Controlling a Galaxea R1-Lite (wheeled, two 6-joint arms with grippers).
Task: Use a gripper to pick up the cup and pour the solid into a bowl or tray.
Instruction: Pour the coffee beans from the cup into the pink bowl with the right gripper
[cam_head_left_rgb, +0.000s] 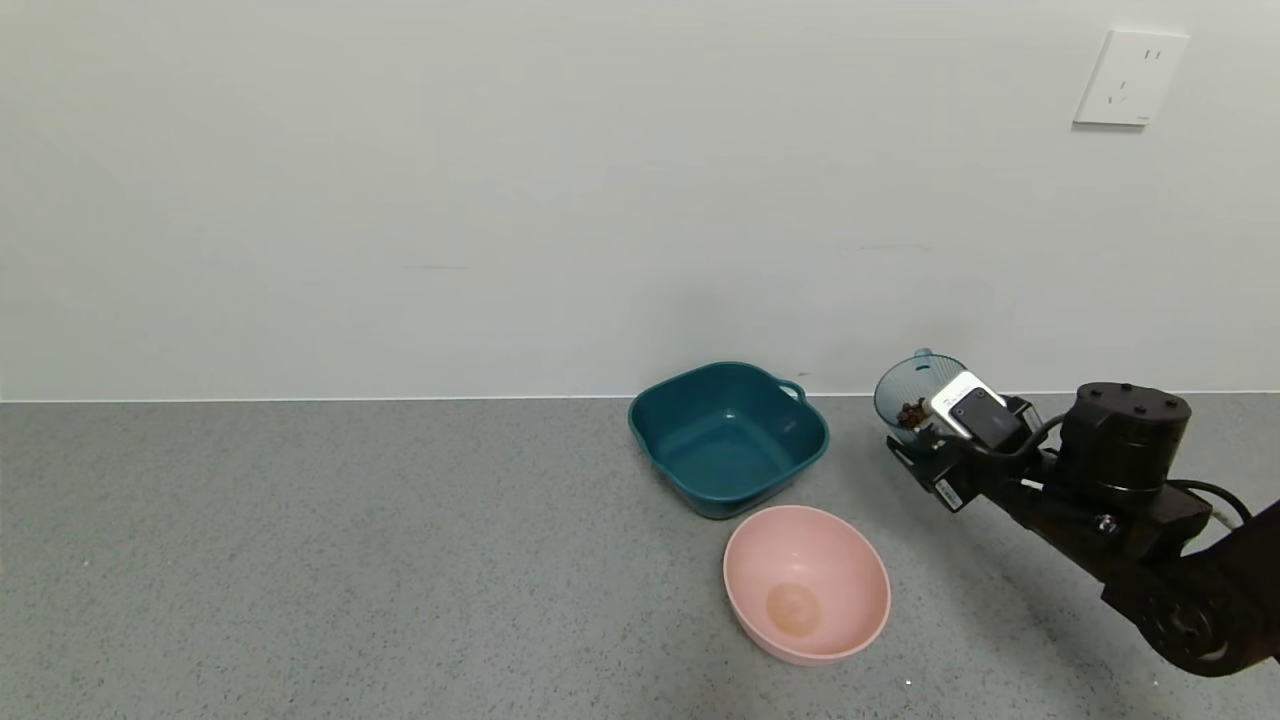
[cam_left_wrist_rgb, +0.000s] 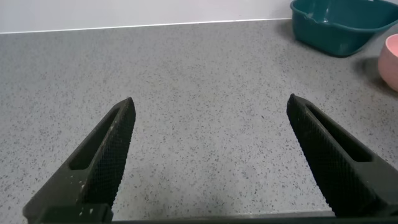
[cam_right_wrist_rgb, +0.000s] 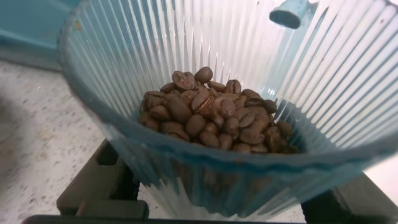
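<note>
My right gripper (cam_head_left_rgb: 915, 440) is shut on the translucent blue ribbed cup (cam_head_left_rgb: 908, 392) and holds it above the counter at the right, tilted toward the left. The cup (cam_right_wrist_rgb: 211, 74) fills the right wrist view, with a pile of dark brown beans (cam_right_wrist_rgb: 214, 115) inside; the beans (cam_head_left_rgb: 911, 412) also show in the head view. The light-pink bowl (cam_head_left_rgb: 840, 560) stands empty in front and to the left of the cup. My left gripper (cam_left_wrist_rgb: 210, 149) is open and empty over bare counter, out of the head view.
A teal squarish tub with a handle (cam_head_left_rgb: 728, 435) stands just behind the pink bowl, near the wall. The tub (cam_left_wrist_rgb: 339, 25) and the pink bowl's edge (cam_left_wrist_rgb: 390, 59) also show far off in the left wrist view. A grey speckled counter (cam_head_left_rgb: 300, 560) stretches to the left.
</note>
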